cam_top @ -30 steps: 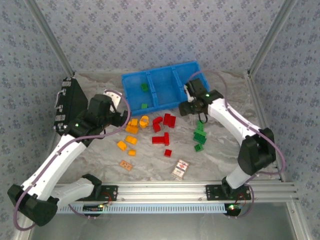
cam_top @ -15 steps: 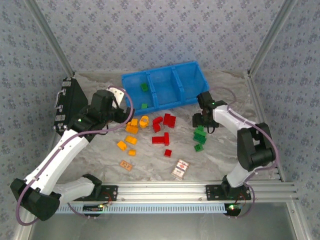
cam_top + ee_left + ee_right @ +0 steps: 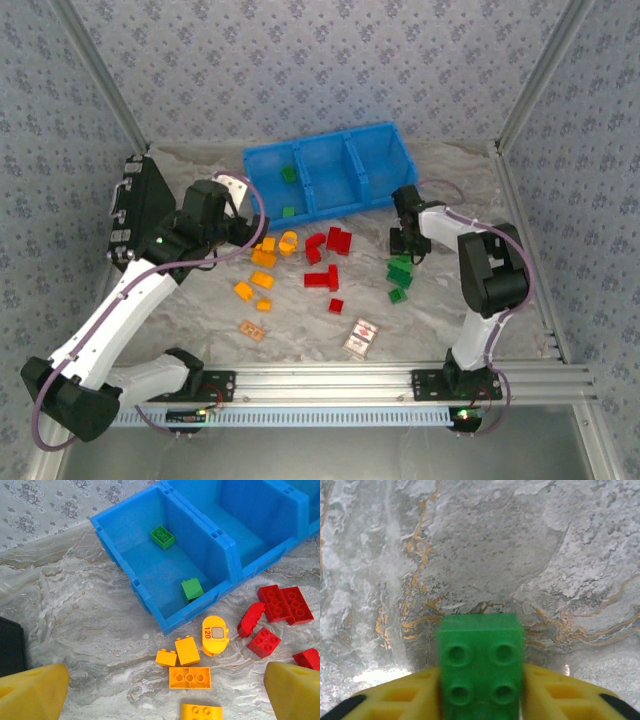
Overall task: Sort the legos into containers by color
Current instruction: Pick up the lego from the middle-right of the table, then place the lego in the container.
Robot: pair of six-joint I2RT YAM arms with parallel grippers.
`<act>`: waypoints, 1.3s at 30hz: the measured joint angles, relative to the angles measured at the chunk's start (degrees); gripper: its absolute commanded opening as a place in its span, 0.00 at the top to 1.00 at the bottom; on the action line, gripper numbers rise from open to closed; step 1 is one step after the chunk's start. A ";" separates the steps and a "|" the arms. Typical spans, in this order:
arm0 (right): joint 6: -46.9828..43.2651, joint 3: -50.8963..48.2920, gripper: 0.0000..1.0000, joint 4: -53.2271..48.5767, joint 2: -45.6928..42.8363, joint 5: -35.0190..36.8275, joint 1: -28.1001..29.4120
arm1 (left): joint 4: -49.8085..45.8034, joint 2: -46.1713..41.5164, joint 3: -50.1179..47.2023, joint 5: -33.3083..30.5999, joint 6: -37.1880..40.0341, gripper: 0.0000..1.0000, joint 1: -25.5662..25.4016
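The right gripper (image 3: 405, 243) is low over the worktop towards its right edge, at the far end of the green pile (image 3: 400, 275). In the right wrist view its yellow fingers (image 3: 395, 695) are on both sides of one green brick (image 3: 480, 665), studs facing the camera, and they are still closing on it. The brick sits square between them, which should prevent it from turning. I cannot tell whether it rests on the marble or is already lifted.

The bin (image 3: 325, 175) lies at the far edge, near the middle, with its long side slightly oblique. Two green bricks (image 3: 162, 536) are in its left compartment; the middle one looks bare. I judge that green belongs on the left, so this brick must cross the whole bin to arrive there.

The left gripper (image 3: 237, 226) hangs above the orange bricks (image 3: 190, 677), just near the bin's left corner. Its fingers (image 3: 35, 690) are as wide apart as they go and hold nothing. This height gives it a view of both the orange group and the open compartments, probably to choose the next piece.

The red bricks (image 3: 325, 260) lie in the centre, between orange and green. The colours on the worktop are already in loose groups, so each arm can work on its own side. Most bricks are not yet sorted.
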 measured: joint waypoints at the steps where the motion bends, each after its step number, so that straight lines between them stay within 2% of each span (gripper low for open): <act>1: -0.17 0.02 0.64 0.02 0.00 -0.13 -0.02 | 0.00 0.00 0.00 -0.02 -0.02 0.00 0.00; 10: -0.50 3.93 0.69 -3.58 -2.36 0.13 1.73 | 0.57 0.83 0.00 0.00 0.50 0.00 0.00; 14: -0.50 11.72 0.70 -5.62 -4.96 -0.31 4.79 | 1.49 0.83 0.00 1.01 0.68 0.00 1.57; 18: -0.85 22.16 0.70 -4.68 -3.78 -2.75 9.66 | 2.14 0.28 -0.02 2.89 0.68 0.00 5.11; 22: -2.99 38.12 0.70 -2.97 4.70 -3.48 15.87 | 1.84 -2.60 -0.90 3.67 0.98 0.00 6.86; 26: -5.73 58.10 0.70 -4.20 18.49 -4.39 20.76 | 1.09 -8.22 -3.52 3.65 0.96 0.00 7.23; 32: -7.65 91.69 0.68 -8.24 41.90 -6.84 22.67 | 0.46 -14.91 -7.93 3.63 -2.51 0.00 7.67; 34: -7.61 95.19 0.66 -8.20 45.92 -7.93 22.51 | 0.52 -16.61 -9.51 3.61 -4.15 0.00 7.67; 39: -5.95 92.54 0.53 -7.89 49.44 -10.47 22.23 | -1.07 -20.57 -12.22 2.16 -7.72 0.00 7.76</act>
